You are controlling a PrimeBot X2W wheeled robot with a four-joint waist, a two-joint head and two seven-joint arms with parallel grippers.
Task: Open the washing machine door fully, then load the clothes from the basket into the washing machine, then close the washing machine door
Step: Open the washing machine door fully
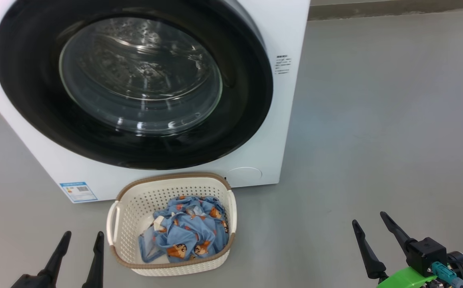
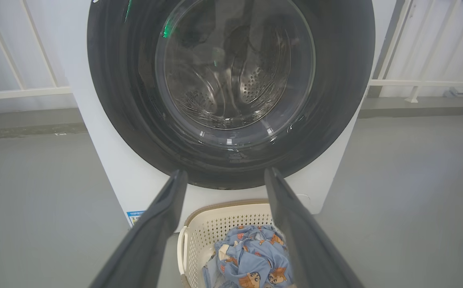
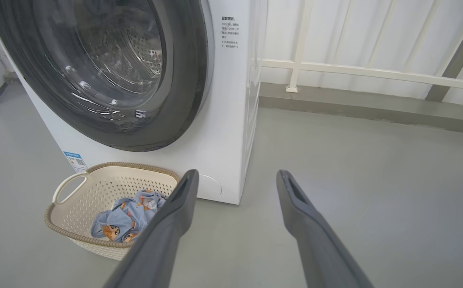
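The white washing machine [image 1: 287, 36] fills the upper left of the head view, its round door [image 1: 27, 100] with the glossy black rim lying flat against the front. On the grey floor just before it stands the cream basket [image 1: 135, 200] holding the light blue clothes [image 1: 189, 234]. My left gripper [image 1: 83, 238] is open, low and just left of the basket. My right gripper [image 1: 369, 219] is open too, well to the right of the basket over bare floor. The left wrist view faces the door [image 2: 107, 100] and the basket [image 2: 215, 228]. The right wrist view shows the basket [image 3: 103, 188] at lower left.
A white railing [image 3: 355, 72] with pale panels runs behind and to the right of the machine. A low kerb [image 3: 375, 108] edges the floor there. Open grey floor [image 1: 375, 140] spreads to the machine's right.
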